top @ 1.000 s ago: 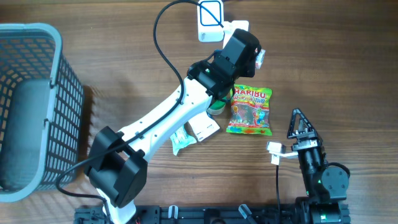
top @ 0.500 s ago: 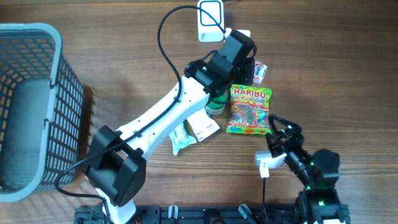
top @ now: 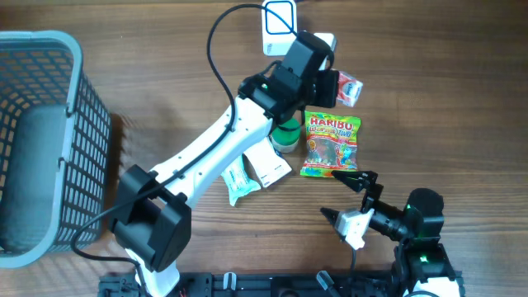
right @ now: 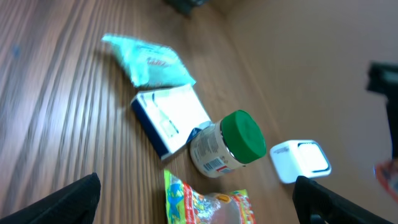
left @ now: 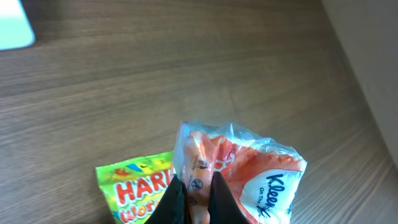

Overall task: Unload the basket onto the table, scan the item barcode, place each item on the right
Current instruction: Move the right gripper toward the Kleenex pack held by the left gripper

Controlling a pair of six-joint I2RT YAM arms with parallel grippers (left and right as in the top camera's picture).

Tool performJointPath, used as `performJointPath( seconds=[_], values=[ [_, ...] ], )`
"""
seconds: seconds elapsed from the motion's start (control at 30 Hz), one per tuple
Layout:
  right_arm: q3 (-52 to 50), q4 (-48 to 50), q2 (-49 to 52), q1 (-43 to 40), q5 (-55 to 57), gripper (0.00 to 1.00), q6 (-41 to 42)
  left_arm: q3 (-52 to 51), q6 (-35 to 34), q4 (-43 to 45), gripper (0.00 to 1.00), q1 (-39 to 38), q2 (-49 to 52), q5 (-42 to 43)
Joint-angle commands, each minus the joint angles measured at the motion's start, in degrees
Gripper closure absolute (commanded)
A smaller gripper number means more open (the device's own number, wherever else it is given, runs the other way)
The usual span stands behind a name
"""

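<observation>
My left gripper (top: 332, 86) is shut on an orange-and-white Kleenex tissue pack (top: 351, 87), held above the table's back middle. In the left wrist view the black fingers pinch the pack (left: 255, 165) by its crinkled edge, my left gripper (left: 194, 190) at the bottom of the frame. A white scanner (top: 280, 29) sits just behind and left of it, also at the corner (left: 13, 25). My right gripper (top: 341, 198) stands open near the front right, nothing between its fingers, turned toward the left.
A Haribo bag (top: 331, 147) lies below the held pack. A green-lidded jar (top: 287, 136), a white box (top: 271, 169) and a teal packet (top: 239, 183) lie under the left arm. A grey-blue basket (top: 41, 140) fills the left side.
The left gripper has carried the tissue pack a little toward the front and right. The right arm has swung round to point left, its open jaws now near the Haribo bag's lower edge.
</observation>
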Motion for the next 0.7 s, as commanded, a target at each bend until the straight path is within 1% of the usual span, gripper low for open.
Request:
performJointPath(
  seconds=[0.0,0.07,0.1,0.13,0.17,0.2,0.23,0.27,0.3,0.33,0.37,0.4,0.43,0.47,0.5,0.57,0.6,0.67],
  values=[
    [-0.1,7.0,0.2,0.2,3.8,0.00,35.7,0.0,0.7,0.2,0.96,2.9,0.7,0.7],
    [-0.1,13.4,0.2,0.2,10.5,0.00,52.1,0.0,0.7,0.1,0.96,3.5,0.7,0.7],
    [-0.1,17.8,0.2,0.2,13.8,0.00,63.0,0.0,0.7,0.0,0.96,3.5,0.7,0.7],
    [0.0,22.3,0.2,0.2,15.8,0.01,75.2,0.0,0.7,-0.1,0.96,3.5,0.7,0.7],
    [0.0,26.4,0.2,0.2,16.0,0.00,90.4,0.0,0.7,-0.2,0.96,3.3,0.7,0.7],
    [0.0,26.4,0.2,0.2,16.0,0.00,107.2,0.0,0.7,-0.4,0.96,3.3,0.7,0.7],
    [-0.1,24.3,0.2,0.2,18.4,0.00,110.6,0.0,0.7,-0.4,0.96,3.3,0.7,0.7],
    [-0.1,21.5,0.2,0.2,23.0,0.00,115.4,0.0,0.7,-0.4,0.96,3.3,0.7,0.8],
    [-0.1,19.7,0.2,0.2,24.8,0.00,118.9,0.0,0.7,-0.5,0.96,3.3,0.7,1.2],
    [0.0,16.8,0.2,0.1,26.4,0.00,124.0,0.0,0.7,-0.5,0.96,3.4,0.7,2.7],
    [0.0,13.9,0.2,0.1,25.9,0.00,129.1,0.0,0.7,-0.7,0.96,3.7,0.7,5.0],
    [0.0,12.6,0.2,0.1,25.0,0.00,131.4,0.0,0.7,-0.9,0.96,3.9,0.7,7.9],
    [0.0,11.8,0.2,0.1,23.8,0.01,132.5,0.0,0.8,-1.0,0.96,4.1,0.7,10.2],
    [0.0,12.1,0.2,0.1,23.2,0.12,132.3,0.0,1.6,-1.4,0.96,4.3,0.7,12.7],
    [0.0,12.4,0.2,0.1,23.3,0.17,132.2,0.0,2.4,-2.2,0.96,4.3,0.7,13.6],
    [0.0,13.4,0.2,0.1,23.7,0.37,132.3,0.0,2.6,-4.9,0.96,4.3,0.7,13.6],
    [0.0,14.6,0.2,0.1,23.6,0.38,132.2,0.0,4.2,-6.7,0.96,4.3,0.7,13.6],
    [0.0,17.4,0.2,0.1,23.2,0.29,132.3,0.0,6.7,-10.2,0.96,4.3,0.7,13.6]
  ],
)
